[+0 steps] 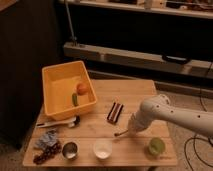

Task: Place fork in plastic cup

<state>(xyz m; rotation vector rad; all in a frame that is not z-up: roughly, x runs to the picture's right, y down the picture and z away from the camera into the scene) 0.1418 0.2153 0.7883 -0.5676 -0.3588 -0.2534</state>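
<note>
My gripper is low over the front middle of the wooden table, at the end of the white arm that comes in from the right. It is shut on the thin silvery fork, which sticks out to its lower left, a little above the table top. The light-green plastic cup stands upright near the front right corner, a short way right of and nearer than the gripper. The part of the fork inside the gripper is hidden.
A white bowl and a small metal cup stand at the front edge. A dark bar lies mid-table. A yellow bin holds an orange and a green item. A white-handled utensil, a wrapper and grapes lie left.
</note>
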